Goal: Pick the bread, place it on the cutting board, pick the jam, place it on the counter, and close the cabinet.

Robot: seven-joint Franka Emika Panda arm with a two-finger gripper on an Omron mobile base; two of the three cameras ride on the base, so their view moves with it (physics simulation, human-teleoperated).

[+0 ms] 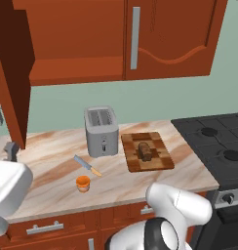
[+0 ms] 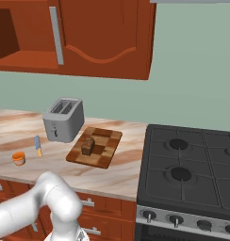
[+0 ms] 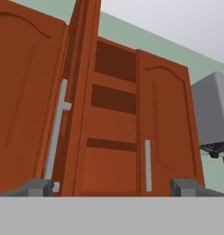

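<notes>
The gripper [image 3: 112, 187] stands released with its jaws spread wide and nothing between them, pointed up at the cabinet [image 3: 114, 128], whose left door [image 3: 29, 101] hangs open beside the shut right door [image 3: 166, 128]. With the toaster [image 1: 101, 131] as the landmark on the counter [image 1: 48, 163], the bread [image 1: 146, 151] lies on the cutting board [image 1: 147, 151] just to the toaster's right. The jam [image 1: 83, 183] sits in front of the toaster near the counter's front edge, with the knife [image 1: 88, 165] between them.
</notes>
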